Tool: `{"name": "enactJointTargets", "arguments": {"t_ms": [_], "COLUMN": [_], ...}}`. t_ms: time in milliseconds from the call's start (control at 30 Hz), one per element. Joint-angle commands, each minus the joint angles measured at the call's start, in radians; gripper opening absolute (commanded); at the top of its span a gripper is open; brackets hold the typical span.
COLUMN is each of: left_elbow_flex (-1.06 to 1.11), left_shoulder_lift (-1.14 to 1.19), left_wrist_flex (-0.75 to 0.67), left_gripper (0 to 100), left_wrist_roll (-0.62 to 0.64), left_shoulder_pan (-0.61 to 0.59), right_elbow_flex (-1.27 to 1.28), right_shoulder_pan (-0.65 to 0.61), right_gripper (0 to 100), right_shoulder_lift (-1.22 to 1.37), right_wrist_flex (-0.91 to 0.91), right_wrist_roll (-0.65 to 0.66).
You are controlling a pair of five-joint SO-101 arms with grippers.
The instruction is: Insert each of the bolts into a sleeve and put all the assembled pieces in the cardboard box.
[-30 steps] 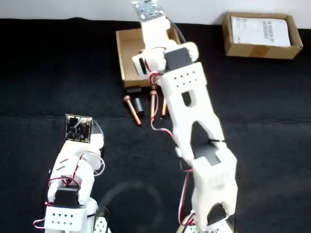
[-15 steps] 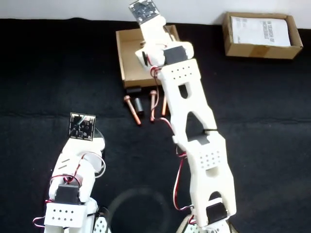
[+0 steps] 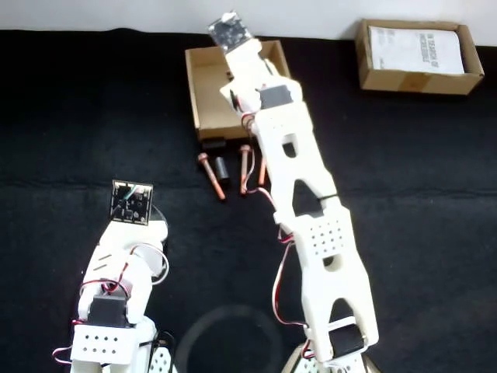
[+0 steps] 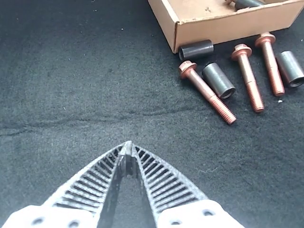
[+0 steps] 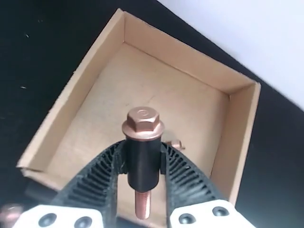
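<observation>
Tabletop (image 3: 78, 116) of black cloth below a white wall (image 3: 116, 14) holds three loose bolts (image 4: 206, 92), three loose sleeves (image 4: 218, 80) and one spare box (image 3: 415, 82), right pincer (image 5: 142, 148) gripping one sleeved bolt (image 5: 143, 126) over the cardboard box (image 5: 142, 80), left pincer (image 4: 127, 145) closed and empty.

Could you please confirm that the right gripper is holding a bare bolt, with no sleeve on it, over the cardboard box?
Not quite. The bolt is not bare: it sits inside a black sleeve, as the right wrist view shows. The rest is right: the right gripper holds it over the cardboard box.
</observation>
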Motion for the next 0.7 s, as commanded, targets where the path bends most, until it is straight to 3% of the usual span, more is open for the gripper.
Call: {"name": "enactJointTargets", "arguments": {"t_ms": [0,100,233,333,667], "left_elbow_flex": [0.024,0.024,0.024,0.024,0.024], "left_shoulder_lift": [-0.001,-0.002,-0.002,-0.002,-0.002], "left_wrist_flex": [-0.005,-0.003,-0.003,-0.003,-0.003], "left_gripper": [1,1,1,1,1], "left_wrist_roll": [0.0,0.0,0.0,0.0,-0.003], "left_shoulder_pan": [-0.013,-0.013,-0.013,-0.013,-0.019], "right_elbow_flex": [-0.061,-0.062,-0.062,-0.07,-0.483], "right_shoulder_pan": [0.008,0.005,0.004,0.002,0.001], "right_gripper": [1.3,3.7,14.3,15.0,15.0], "right_shoulder_lift": [0.013,0.054,0.079,0.076,0.077], "right_wrist_flex": [-0.091,-0.113,-0.108,-0.084,0.328], "right_wrist_roll": [0.069,0.123,0.147,0.147,0.144]}}
